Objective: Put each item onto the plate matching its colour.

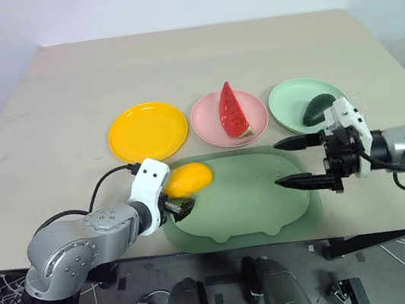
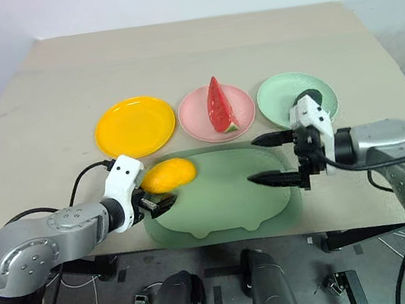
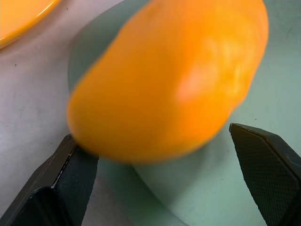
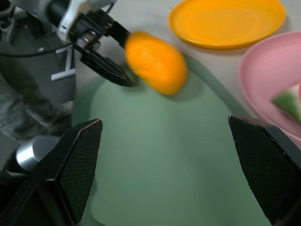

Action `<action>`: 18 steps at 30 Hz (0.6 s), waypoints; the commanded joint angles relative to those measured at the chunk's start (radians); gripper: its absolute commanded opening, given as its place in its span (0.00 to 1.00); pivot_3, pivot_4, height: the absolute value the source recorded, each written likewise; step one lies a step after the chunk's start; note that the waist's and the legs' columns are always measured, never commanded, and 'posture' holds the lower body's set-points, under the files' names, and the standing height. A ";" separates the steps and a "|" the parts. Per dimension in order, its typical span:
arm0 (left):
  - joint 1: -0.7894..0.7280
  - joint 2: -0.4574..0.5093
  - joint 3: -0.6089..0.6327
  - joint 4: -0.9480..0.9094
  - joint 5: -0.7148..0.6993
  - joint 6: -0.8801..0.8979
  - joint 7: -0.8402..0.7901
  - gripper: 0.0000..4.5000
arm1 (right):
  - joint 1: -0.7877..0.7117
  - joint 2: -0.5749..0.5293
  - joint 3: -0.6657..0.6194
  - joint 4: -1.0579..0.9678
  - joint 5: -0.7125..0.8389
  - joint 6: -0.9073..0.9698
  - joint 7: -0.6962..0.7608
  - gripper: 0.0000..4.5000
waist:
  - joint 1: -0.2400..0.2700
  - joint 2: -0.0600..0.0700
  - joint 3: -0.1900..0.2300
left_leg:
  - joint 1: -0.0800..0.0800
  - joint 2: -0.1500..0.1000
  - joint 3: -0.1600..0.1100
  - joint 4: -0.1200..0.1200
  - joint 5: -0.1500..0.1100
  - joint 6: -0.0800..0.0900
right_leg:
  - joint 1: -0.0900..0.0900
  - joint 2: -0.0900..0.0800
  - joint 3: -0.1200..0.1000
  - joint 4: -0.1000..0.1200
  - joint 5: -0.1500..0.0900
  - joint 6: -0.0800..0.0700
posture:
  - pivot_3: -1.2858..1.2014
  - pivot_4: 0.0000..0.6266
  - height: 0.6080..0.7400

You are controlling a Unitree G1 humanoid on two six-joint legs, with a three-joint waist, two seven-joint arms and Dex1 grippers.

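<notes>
mango [image 1: 188, 179] between open left end effector [image 1: 182, 206] fingers

I see a yellow-orange mango [image 1: 188, 179] on a green mat [image 1: 250, 206], a red, green-rinded watermelon wedge [image 1: 231, 110] on the pink plate [image 1: 207, 120], a dark green avocado [image 1: 318, 108] on the pale green plate [image 1: 290, 99], a yellow plate [image 1: 147, 131], and a beige worktop [image 1: 187, 54].

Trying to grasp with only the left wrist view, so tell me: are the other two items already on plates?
Observer: Yes. The watermelon wedge lies on the pink plate, the avocado on the pale green plate.
Operator: Is the yellow plate free?
Observer: Yes, nothing lies on the yellow plate; it sits just beyond the mango.
Operator: Is the right gripper in my way?
Observer: No. The right gripper hangs open over the right side of the green mat, apart from the mango.
</notes>
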 commanded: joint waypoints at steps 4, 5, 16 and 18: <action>0.006 -0.023 -0.010 0.026 0.091 -0.012 -0.057 0.87 | 0.037 0.018 -0.022 -0.064 0.049 0.020 -0.089 1.00 | 0.000 0.000 0.000 | 0.000 0.000 0.000 0.000 0.000 0.000 | 0.000 0.000 0.000 0.000 0.000 0.000 | 0.52 0.24 1.00; 0.006 -0.022 -0.009 0.025 0.102 -0.013 -0.070 0.80 | 0.038 0.015 -0.017 -0.064 0.050 0.019 -0.094 1.00 | 0.000 0.000 0.000 | 0.000 0.000 0.000 0.000 0.000 0.000 | 0.000 0.000 0.000 0.000 0.000 -0.001 | 0.52 0.24 1.00; 0.113 0.085 0.099 -0.120 0.073 -0.005 -0.257 0.41 | 0.027 -0.005 0.006 -0.038 0.032 0.000 -0.111 1.00 | -0.002 0.000 0.000 | -0.001 0.000 0.000 0.000 0.000 0.000 | -0.002 0.000 0.000 0.000 -0.001 -0.001 | 0.52 0.24 1.00; 0.147 0.127 0.118 -0.155 0.067 -0.022 -0.308 0.41 | 0.024 -0.005 0.013 -0.032 0.027 -0.004 -0.112 1.00 | -0.001 0.000 0.000 | -0.001 0.000 0.000 -0.001 0.000 0.000 | -0.002 0.000 0.000 0.000 -0.001 -0.001 | 0.52 0.24 1.00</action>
